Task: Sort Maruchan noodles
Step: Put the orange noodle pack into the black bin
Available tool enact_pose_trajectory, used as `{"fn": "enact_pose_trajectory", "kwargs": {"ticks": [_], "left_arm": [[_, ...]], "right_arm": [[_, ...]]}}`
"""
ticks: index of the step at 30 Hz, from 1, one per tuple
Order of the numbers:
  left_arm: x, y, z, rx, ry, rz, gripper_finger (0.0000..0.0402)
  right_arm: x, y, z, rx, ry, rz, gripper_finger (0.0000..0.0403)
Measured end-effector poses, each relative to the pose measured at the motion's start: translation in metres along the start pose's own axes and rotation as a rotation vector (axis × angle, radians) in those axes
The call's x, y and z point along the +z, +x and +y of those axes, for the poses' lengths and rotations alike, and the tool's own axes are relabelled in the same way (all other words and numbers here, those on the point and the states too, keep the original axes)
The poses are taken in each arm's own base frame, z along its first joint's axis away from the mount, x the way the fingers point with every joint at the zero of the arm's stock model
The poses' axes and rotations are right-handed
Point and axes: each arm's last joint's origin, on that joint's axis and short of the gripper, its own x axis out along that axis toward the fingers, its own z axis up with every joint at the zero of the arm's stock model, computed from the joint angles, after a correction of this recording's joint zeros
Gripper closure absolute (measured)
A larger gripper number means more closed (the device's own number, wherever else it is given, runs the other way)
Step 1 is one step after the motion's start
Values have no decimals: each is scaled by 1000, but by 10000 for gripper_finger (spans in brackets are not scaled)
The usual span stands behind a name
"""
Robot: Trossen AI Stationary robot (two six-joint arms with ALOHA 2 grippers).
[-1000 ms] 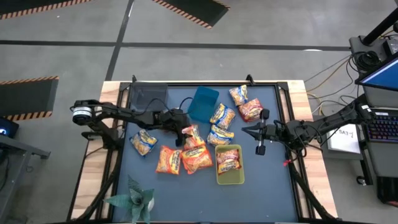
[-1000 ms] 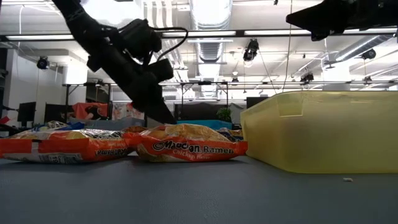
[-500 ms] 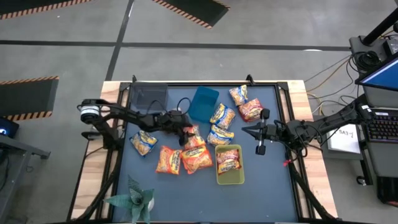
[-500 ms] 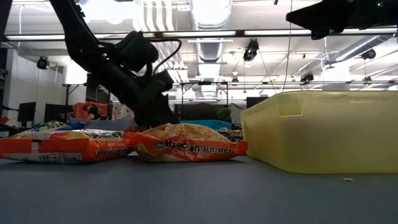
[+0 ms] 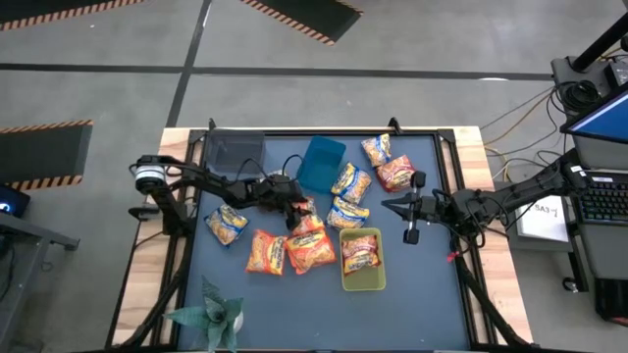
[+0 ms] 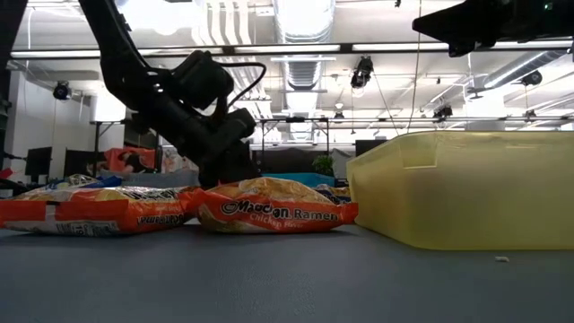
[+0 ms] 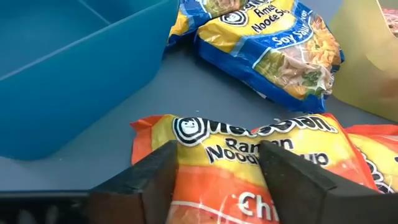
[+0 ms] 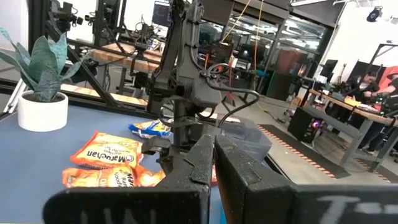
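Several Maruchan packets lie flat on the dark mat: orange ones (image 5: 265,251) (image 5: 310,250), blue-and-yellow ones (image 5: 226,224) (image 5: 350,182) and a red one (image 5: 395,173). Another packet (image 5: 360,251) lies in the yellow-green bin (image 5: 343,277). My left gripper (image 5: 297,209) is open and low over an orange chicken packet (image 7: 236,146), next to the blue bin (image 5: 321,164). Its fingers stand over the packet's end with the logo. My right gripper (image 5: 386,204) is shut and empty, raised to the right of the packets. My left gripper comes down at a slant from the table's left side, with its two open fingers (image 7: 155,174) set over the orange packet's printed top (image 7: 217,140). The packet lies flat on the mat. I cannot tell whether the fingers touch it.
A dark see-through bin (image 5: 234,152) stands at the far left, and a potted plant (image 5: 211,309) at the near left corner. The yellow-green bin's wall (image 6: 466,188) fills the right of the low view. Bare mat lies at the near right (image 5: 422,294).
My left gripper has gone down and a little toward the table's right edge, onto the orange chicken packet beside the blue bin. Its fingers stay open. The packets have not moved.
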Motion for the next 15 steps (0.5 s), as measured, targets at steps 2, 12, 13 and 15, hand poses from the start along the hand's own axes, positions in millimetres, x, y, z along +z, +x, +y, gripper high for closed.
{"fn": "enact_pose_trajectory", "kwargs": {"ticks": [2,12,13,15], "left_arm": [[1,-1,-1,-6,8,-3,241],[8,-9,-7,-31,5,-12,393],[9,-11,-8,-35,6,-9,393],[11,-16,-10,-40,16,-15,398]], "right_arm": [[0,0,0,0,-1,0,394],[0,0,0,-1,-4,0,394],[0,0,0,-1,-5,0,394],[0,0,0,-1,-6,0,394]]}}
